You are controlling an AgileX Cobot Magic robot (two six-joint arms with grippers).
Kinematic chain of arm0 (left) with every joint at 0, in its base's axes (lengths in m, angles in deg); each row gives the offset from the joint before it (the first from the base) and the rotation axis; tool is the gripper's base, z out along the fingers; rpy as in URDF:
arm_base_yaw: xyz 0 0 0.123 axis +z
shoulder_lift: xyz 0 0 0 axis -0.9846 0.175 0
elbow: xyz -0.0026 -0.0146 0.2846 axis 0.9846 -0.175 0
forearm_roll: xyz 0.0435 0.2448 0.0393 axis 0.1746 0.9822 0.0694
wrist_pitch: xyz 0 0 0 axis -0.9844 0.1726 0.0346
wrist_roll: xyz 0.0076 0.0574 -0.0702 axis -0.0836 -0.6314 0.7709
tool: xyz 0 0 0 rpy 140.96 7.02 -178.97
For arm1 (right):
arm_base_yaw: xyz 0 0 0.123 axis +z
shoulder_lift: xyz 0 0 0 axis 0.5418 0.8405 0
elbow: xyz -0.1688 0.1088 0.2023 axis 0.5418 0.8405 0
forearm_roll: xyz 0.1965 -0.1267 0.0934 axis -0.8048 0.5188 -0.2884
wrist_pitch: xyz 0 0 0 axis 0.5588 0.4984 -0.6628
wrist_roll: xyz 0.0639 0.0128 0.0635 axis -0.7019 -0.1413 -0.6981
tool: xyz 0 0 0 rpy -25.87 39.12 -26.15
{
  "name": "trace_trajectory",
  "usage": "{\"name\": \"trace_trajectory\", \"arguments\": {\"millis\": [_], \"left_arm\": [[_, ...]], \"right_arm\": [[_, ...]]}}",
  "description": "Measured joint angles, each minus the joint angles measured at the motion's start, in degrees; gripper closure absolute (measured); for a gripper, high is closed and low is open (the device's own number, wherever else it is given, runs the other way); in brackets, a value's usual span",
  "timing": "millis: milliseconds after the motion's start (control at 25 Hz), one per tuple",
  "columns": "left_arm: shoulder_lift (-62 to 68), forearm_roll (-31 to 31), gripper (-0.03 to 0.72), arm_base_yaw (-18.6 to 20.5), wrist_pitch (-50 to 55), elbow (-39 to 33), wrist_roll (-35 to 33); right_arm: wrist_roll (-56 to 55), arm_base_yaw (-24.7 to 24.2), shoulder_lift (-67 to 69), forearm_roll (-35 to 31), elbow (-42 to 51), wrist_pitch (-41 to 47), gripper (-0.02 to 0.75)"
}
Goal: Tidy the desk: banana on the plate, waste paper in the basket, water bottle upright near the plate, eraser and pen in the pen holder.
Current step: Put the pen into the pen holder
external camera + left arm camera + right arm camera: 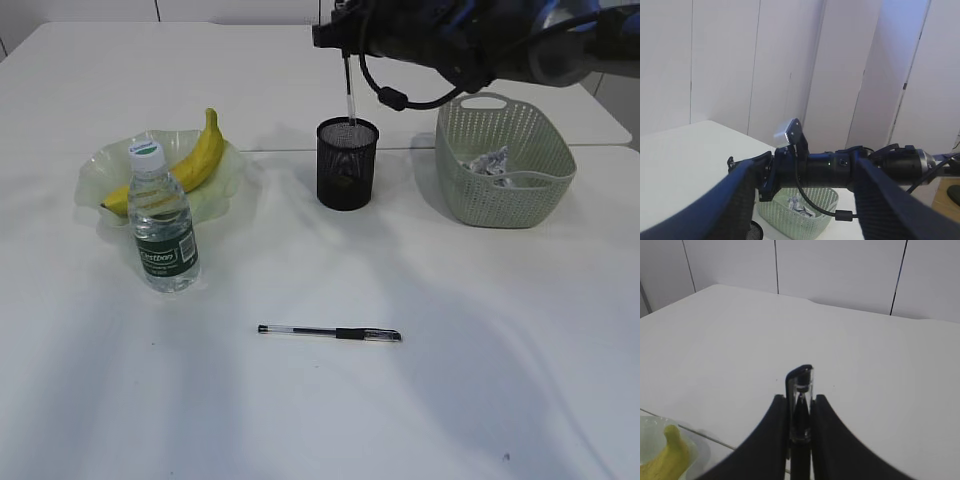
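Black mesh pen holder standing upright mid-table, between a pale plate on the left and a green basket on the right. Directly above its mouth, held vertical, a clear pen with its lower end just at or inside the rim. Pinched near its upper end by the right gripper, jaws closed tight on the barrel, capped tip poking up between the dark fingers in the right wrist view. Long axis of this pen already in line with the holder's opening, so seemingly only a release or a short lowering left to do.

Lying flat on the near part of the table, well apart from the holder, a second pen, long axis running left to right. No gripper near it. Roughly central, slightly toward the left side, so reachable by either arm by this judgement.

Left gripper raised high, jaws spread wide, nothing between them, looking across at the other arm and the basket.

Banana resting on the plate. Water bottle upright just in front of the plate. Crumpled paper inside the basket. Eraser not seen; possibly inside the holder, cannot tell.
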Motion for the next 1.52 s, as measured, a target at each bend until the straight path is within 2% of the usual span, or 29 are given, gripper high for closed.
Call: {"name": "trace_trajectory", "arguments": {"millis": [680, 1520], "left_arm": [[0.0, 0.0, 0.254, 0.0, 0.0, 0.0, 0.0], [0.0, 0.0, 0.256, 0.0, 0.0, 0.0, 0.0]], "right_arm": [[3.26, -1.48, 4.7, 0.44, 0.0, -9.21, 0.66], [3.89, -1.48, 4.7, 0.46, 0.0, -9.43, 0.652]]}}
